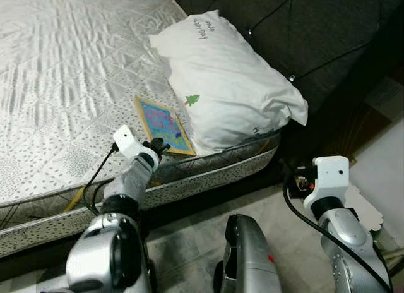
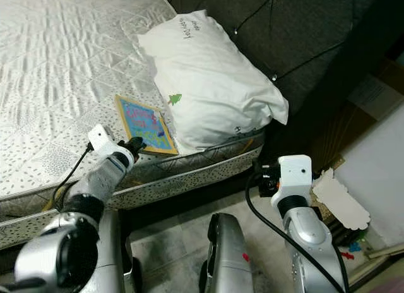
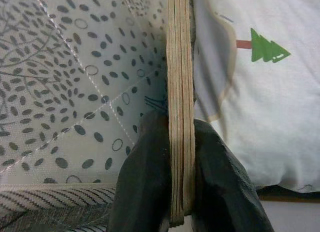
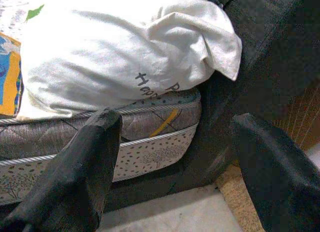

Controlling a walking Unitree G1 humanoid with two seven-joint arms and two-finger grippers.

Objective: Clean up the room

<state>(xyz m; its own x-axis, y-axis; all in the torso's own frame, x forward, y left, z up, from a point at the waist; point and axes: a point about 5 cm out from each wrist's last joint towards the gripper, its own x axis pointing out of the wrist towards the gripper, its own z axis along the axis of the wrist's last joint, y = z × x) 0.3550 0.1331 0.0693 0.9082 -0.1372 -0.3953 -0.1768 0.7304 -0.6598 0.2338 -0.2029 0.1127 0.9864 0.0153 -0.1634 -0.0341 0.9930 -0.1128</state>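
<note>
Flat layered-wood board (image 3: 180, 117) pinched edge-on by left end effector (image 3: 181, 192) on quilted mattress (image 1: 63, 84).

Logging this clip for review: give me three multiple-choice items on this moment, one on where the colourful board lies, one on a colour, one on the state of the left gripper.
1. Where does the colourful board lie?
A. On the mattress, next to the pillow
B. On the floor by the bed
C. On top of the pillow

2. What colour is the small tree printed on the pillow?
A. Red
B. Green
C. Black

3. What is the state of the left gripper?
A. Open, hanging over the floor
B. Open above the pillow
C. Shut on the board's edge

Answers:
1 A: the board is held tilted up at the mattress edge, along the pillow.
2 B: the left wrist view shows a green tree.
3 C: both fingers press against the board's layered edge. The right gripper is open, off the bed's corner.
</note>
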